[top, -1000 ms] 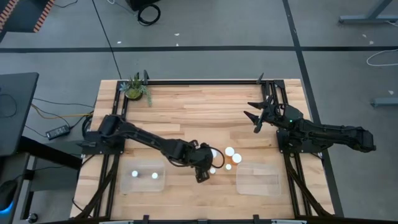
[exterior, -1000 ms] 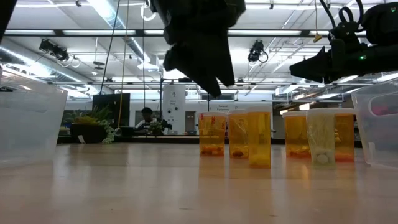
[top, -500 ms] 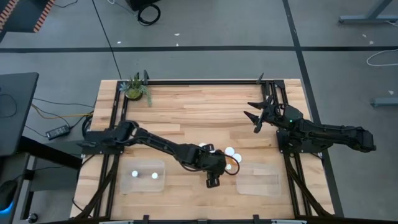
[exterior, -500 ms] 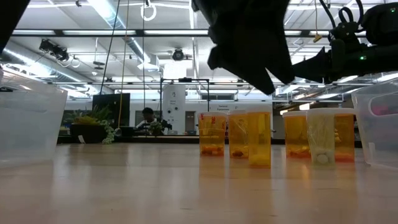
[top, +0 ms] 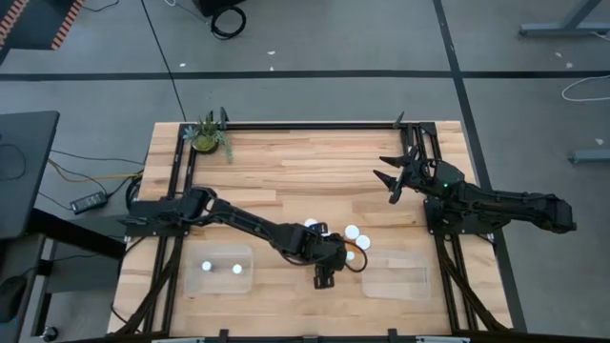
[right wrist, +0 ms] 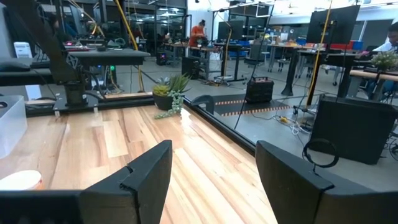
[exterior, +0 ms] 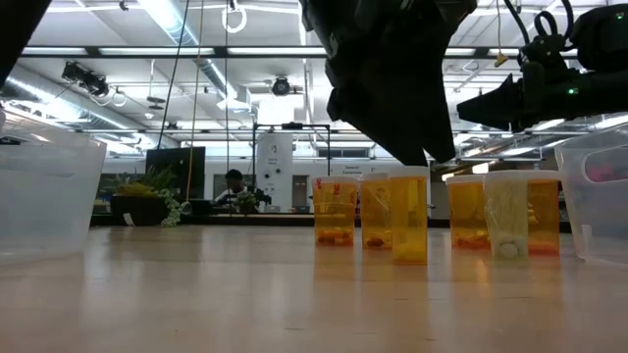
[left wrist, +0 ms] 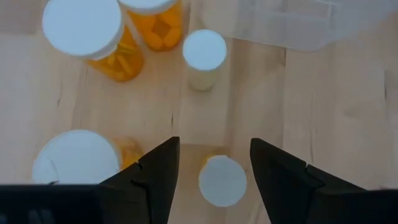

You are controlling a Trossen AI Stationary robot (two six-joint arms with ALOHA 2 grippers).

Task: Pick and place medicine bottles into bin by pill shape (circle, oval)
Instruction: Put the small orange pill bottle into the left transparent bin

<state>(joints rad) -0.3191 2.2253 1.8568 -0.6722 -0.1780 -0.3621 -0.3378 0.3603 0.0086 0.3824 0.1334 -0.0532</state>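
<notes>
From above, the left end effector [top: 325, 277] and its arm cover part of the cluster of medicine bottles [top: 354, 232], so their full count cannot be told. In the low view that arm hangs just above the bottle tops. Pill shapes are too small to tell there. The left wrist view crops a white cap [left wrist: 74, 157].

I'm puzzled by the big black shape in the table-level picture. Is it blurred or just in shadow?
Low view: the left hand hangs close to the camera, backlit by bright ceiling lights, so it is a dark silhouette. Left wrist view: the bottles look evenly lit.
</notes>
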